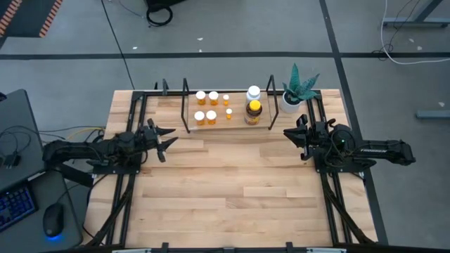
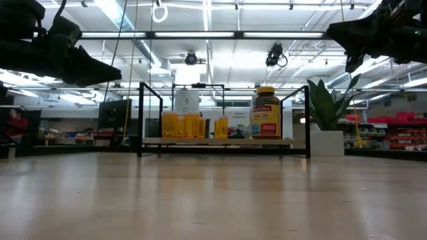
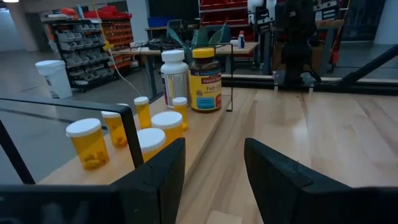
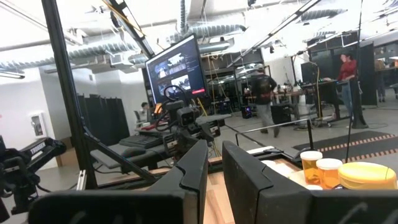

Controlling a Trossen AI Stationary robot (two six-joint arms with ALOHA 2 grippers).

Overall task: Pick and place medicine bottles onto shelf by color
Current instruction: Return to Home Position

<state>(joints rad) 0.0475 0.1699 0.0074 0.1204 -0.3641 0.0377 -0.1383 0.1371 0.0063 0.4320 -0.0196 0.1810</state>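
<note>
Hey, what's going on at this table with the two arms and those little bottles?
Two robot arms are standing still by medicine bottles on a low wire shelf at the table's far edge. All eight bottles stand on it: the six small orange bottles grouped toward the left arm's side, the white bottle and the dark amber bottle at the other end. Neither arm holds anything. The left gripper hangs open beside the shelf. The right gripper is almost closed near the potted plant.

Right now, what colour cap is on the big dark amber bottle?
It's a yellow cap, clearest in left wrist view.
</note>
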